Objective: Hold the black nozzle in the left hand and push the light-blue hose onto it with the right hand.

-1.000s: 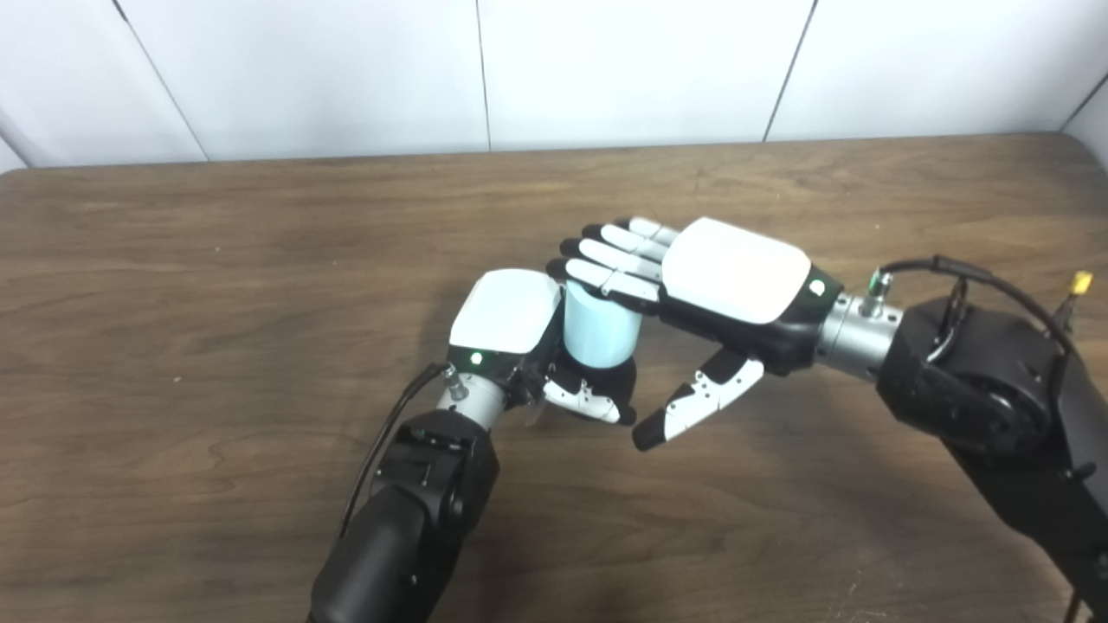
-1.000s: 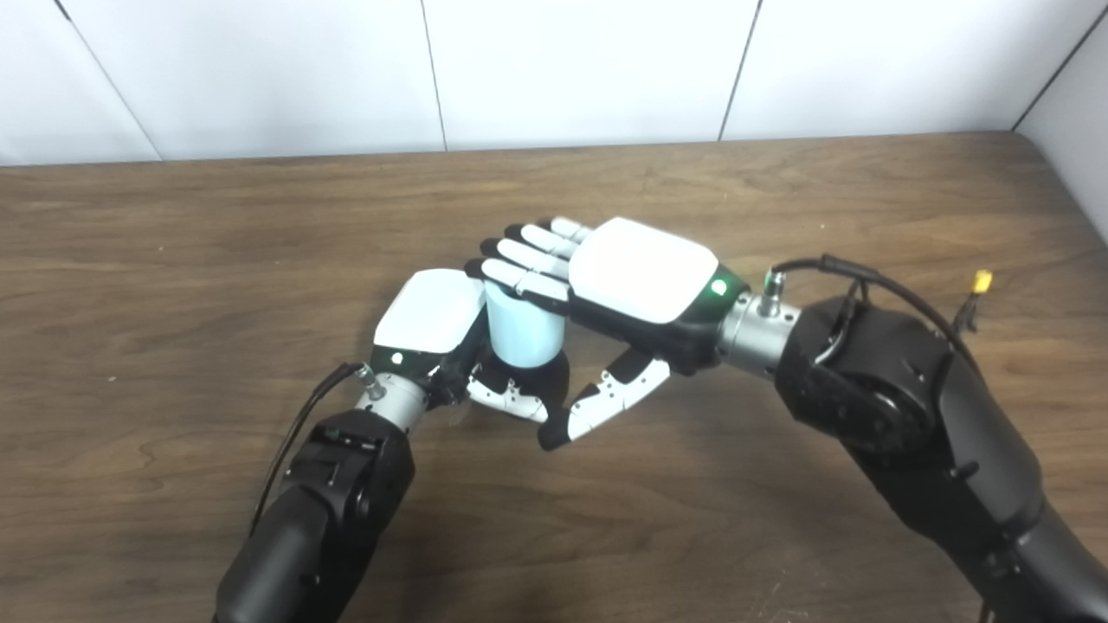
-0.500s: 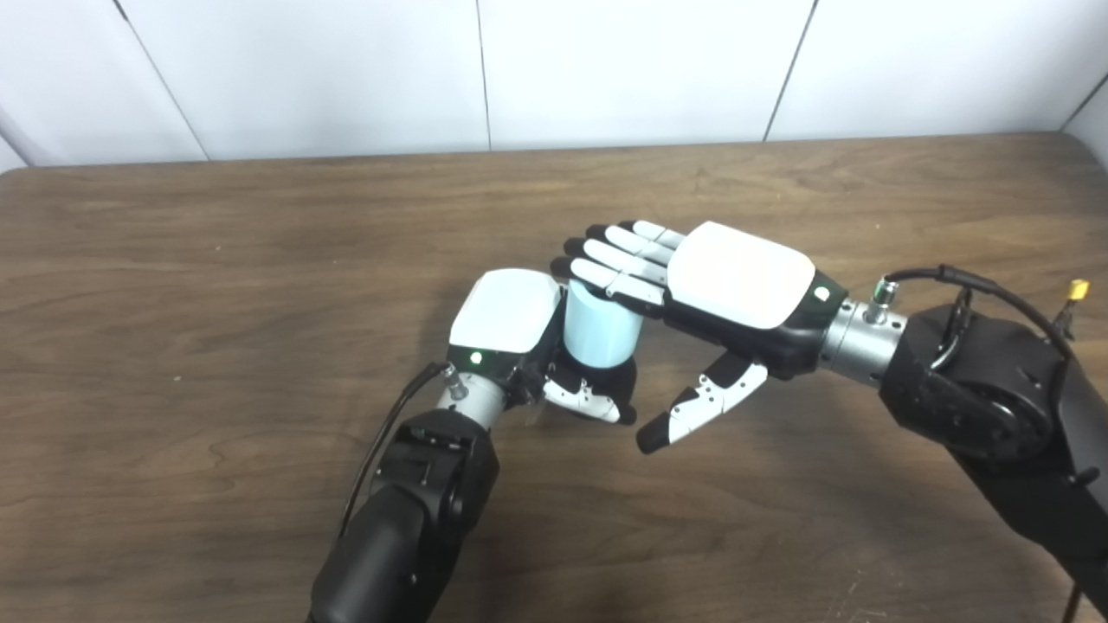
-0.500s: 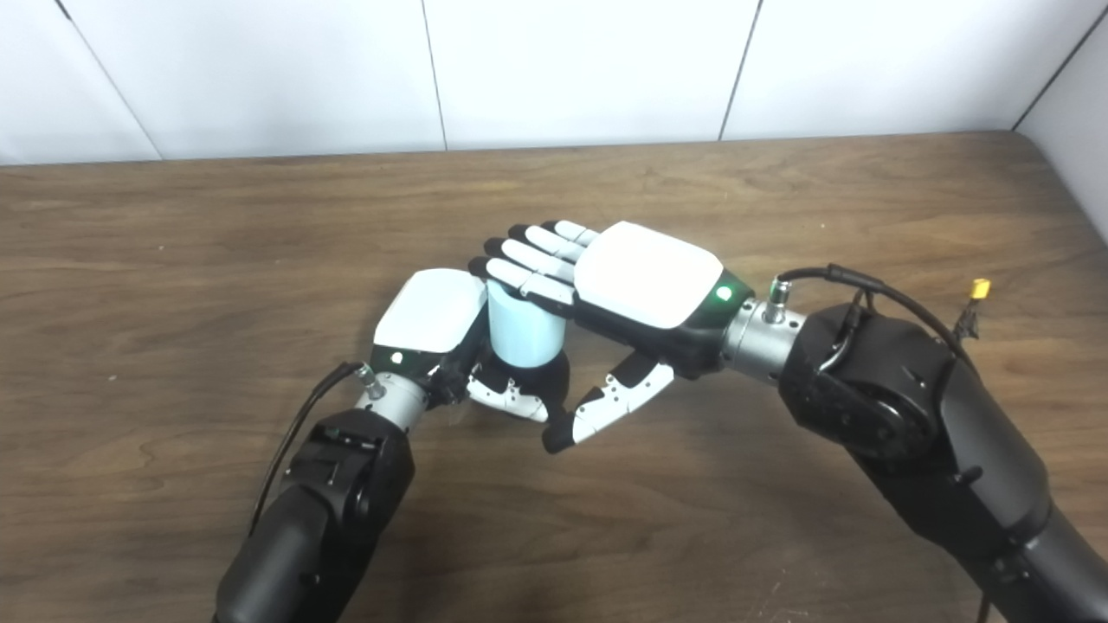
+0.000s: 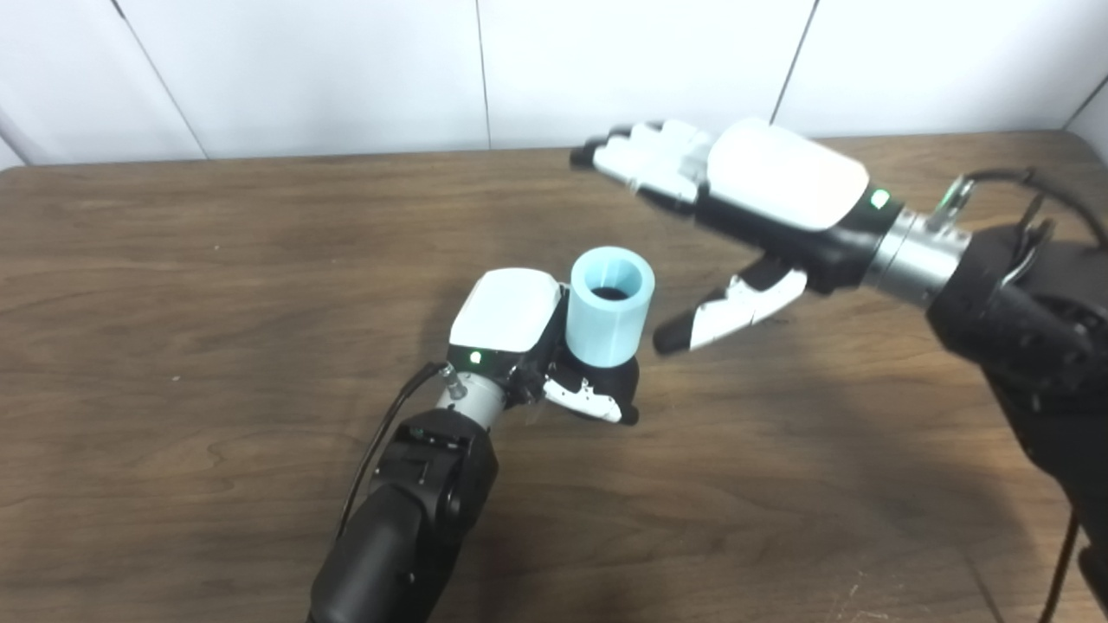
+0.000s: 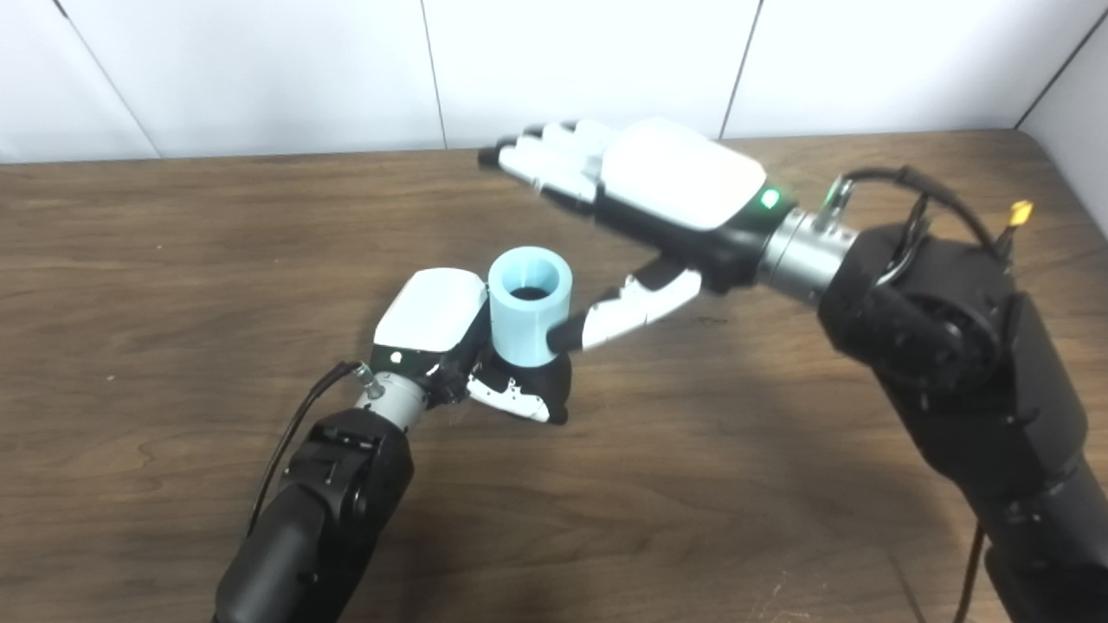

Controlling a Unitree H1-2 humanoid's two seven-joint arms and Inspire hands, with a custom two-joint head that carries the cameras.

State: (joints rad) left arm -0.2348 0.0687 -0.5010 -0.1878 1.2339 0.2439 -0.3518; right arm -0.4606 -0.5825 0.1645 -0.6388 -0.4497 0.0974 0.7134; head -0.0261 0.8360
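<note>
A short light-blue hose stands upright with its open end up, seated on a black nozzle of which only the base shows. My left hand is shut around that base, its thumb wrapped across the front. My right hand hangs open in the air above and to the right of the hose, fingers spread toward the far left, thumb pointing down-left near the hose without touching it. Most of the nozzle is hidden inside the hose and my left hand.
The brown wooden table runs to a white panelled wall at the back. A black cable loops over my right wrist.
My right hand lifted off the top of the hose and rose up and back to the right, fingers open. The hose's open end now shows. My left hand stayed put.
</note>
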